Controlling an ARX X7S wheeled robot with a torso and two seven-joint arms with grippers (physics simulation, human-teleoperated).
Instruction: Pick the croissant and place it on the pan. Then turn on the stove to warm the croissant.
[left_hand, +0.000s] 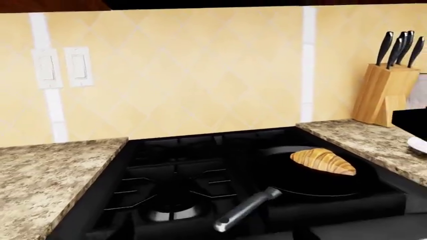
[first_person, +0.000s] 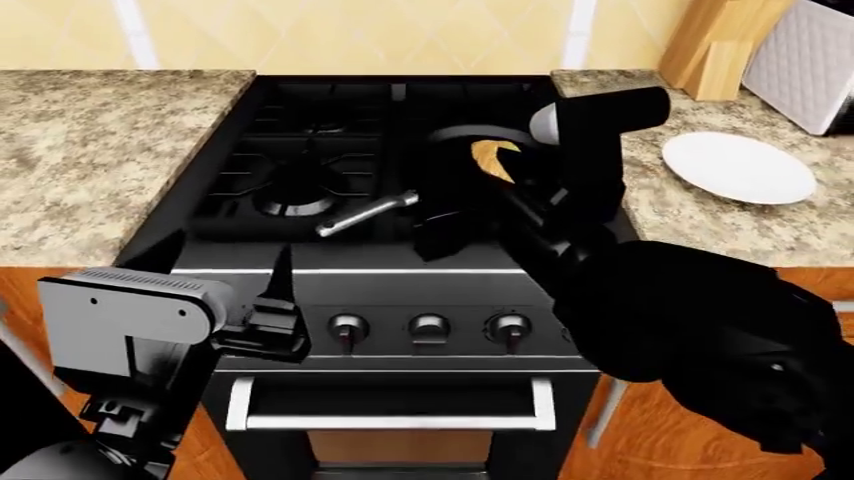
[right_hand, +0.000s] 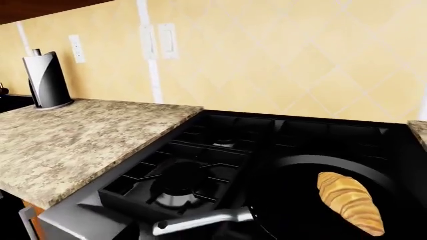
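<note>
The golden-brown croissant (left_hand: 323, 161) (right_hand: 350, 202) lies inside the black pan (left_hand: 313, 186) (right_hand: 297, 197) on the stove's (first_person: 307, 180) right burner. In the head view my right arm covers most of the croissant (first_person: 494, 158) and the pan (first_person: 447, 135). The pan's silver handle (first_person: 367, 215) points toward the stove's front left. My right gripper (first_person: 441, 235) hovers just past the handle's base near the front edge, too dark to read. My left gripper (first_person: 280, 305) hangs before the front panel, left of the nearest knob (first_person: 347, 328), its fingers spread and empty.
Two more knobs (first_person: 429, 327) (first_person: 509, 326) sit along the panel above the oven handle (first_person: 387, 420). A white plate (first_person: 738, 167) and a knife block (left_hand: 385, 92) stand on the right counter. A paper towel holder (right_hand: 47, 80) is on the left counter.
</note>
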